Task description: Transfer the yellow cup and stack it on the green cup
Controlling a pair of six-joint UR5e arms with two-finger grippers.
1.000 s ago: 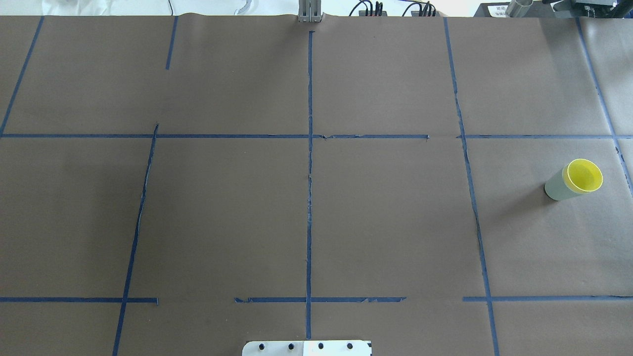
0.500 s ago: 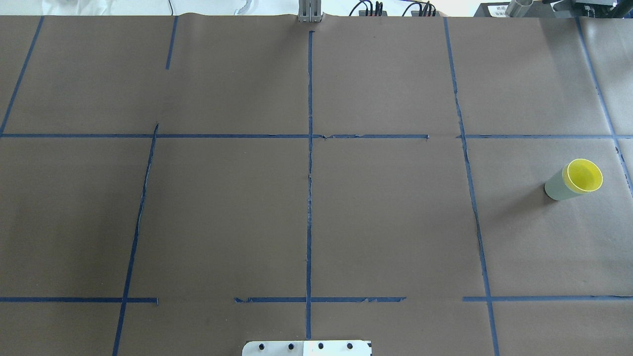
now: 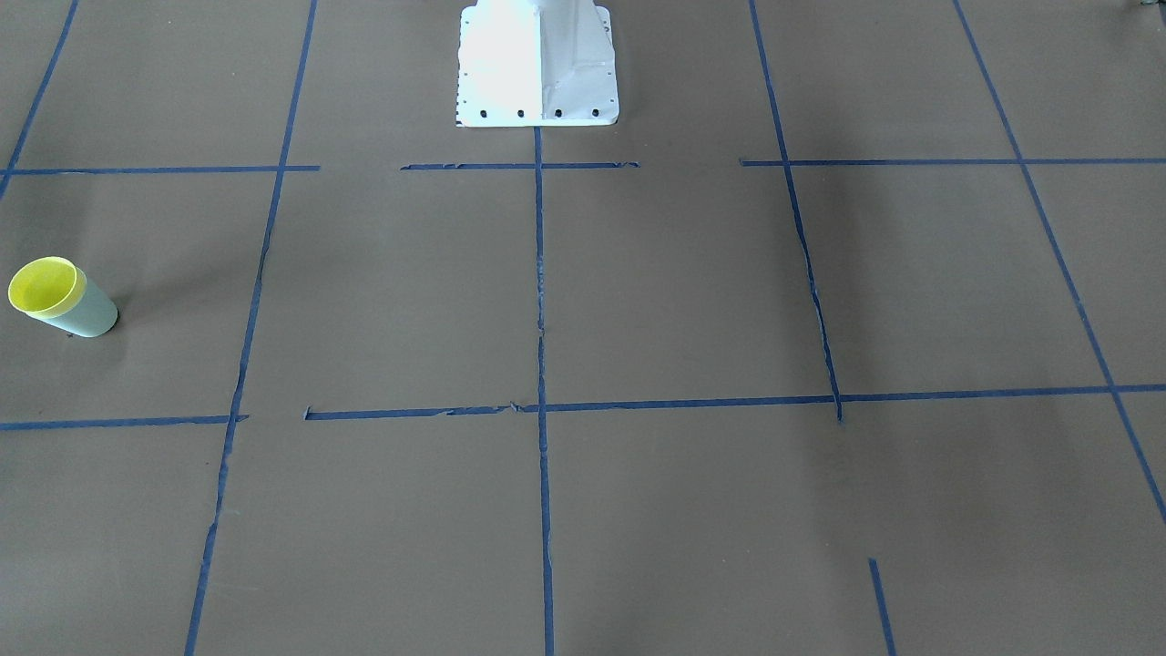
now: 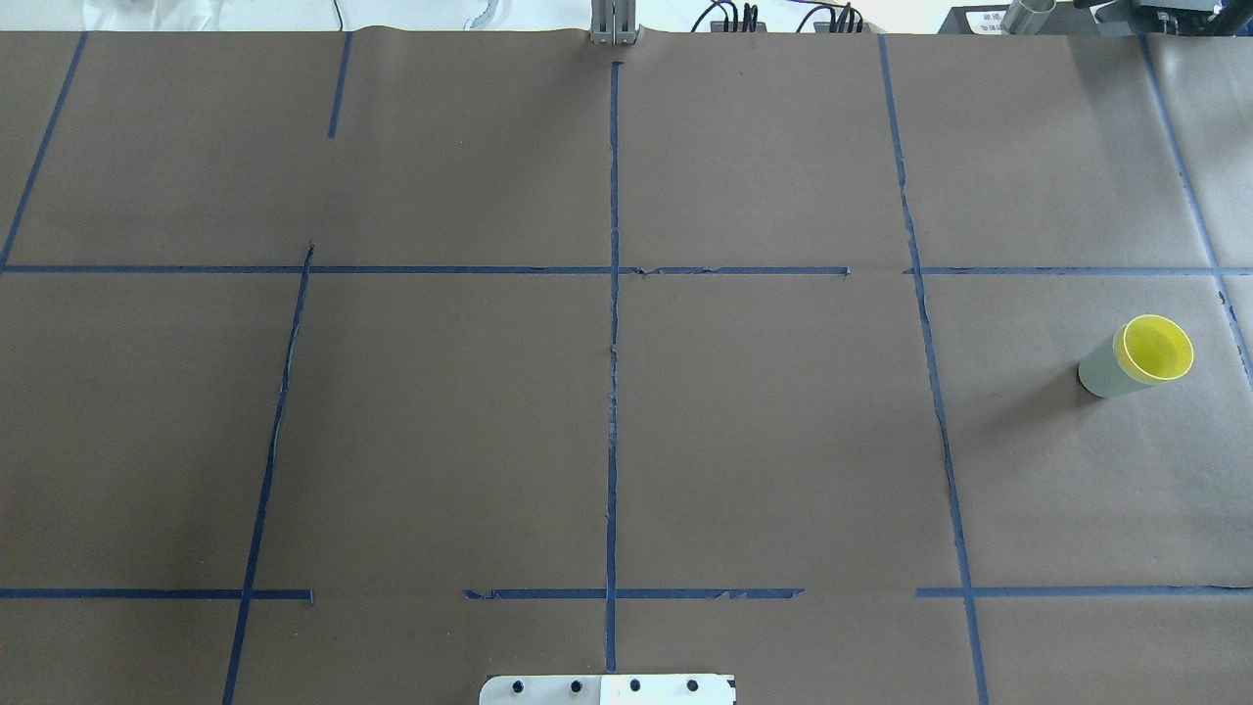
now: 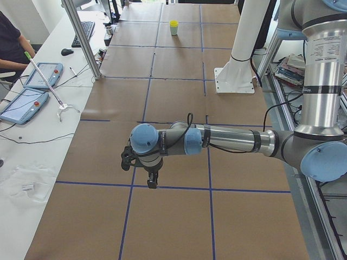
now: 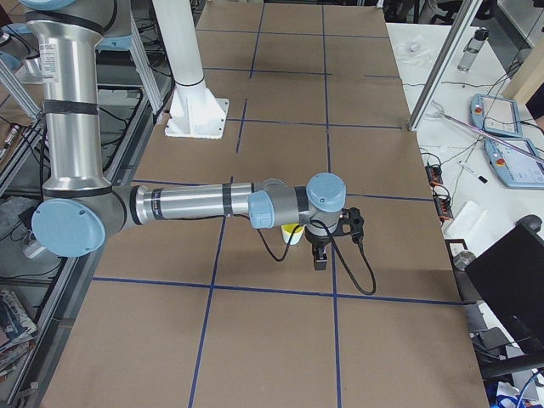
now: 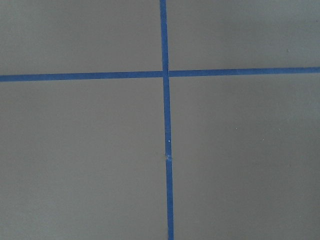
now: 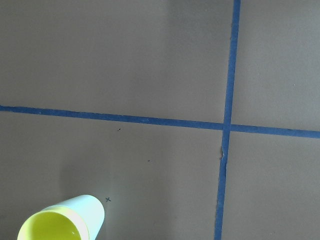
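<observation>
The yellow cup [image 4: 1160, 350] sits nested inside the green cup [image 4: 1100, 374], upright at the table's right side. The stack also shows in the front view, yellow cup [image 3: 40, 284] in green cup [image 3: 91, 315], and low left in the right wrist view, yellow [image 8: 50, 229] in green [image 8: 93, 210]. My right gripper [image 6: 320, 260] hangs just beside the stack, apart from it; I cannot tell whether it is open or shut. My left gripper [image 5: 153, 182] hangs over the table's left end, far from the cups [image 5: 173, 27]; I cannot tell its state either.
The white robot base plate [image 4: 607, 688] stands at the table's near middle edge. Blue tape lines [image 4: 613, 343] cross the brown paper. A side bench with tablets [image 5: 24, 103], a keyboard and a metal post [image 5: 84, 38] runs along the far side.
</observation>
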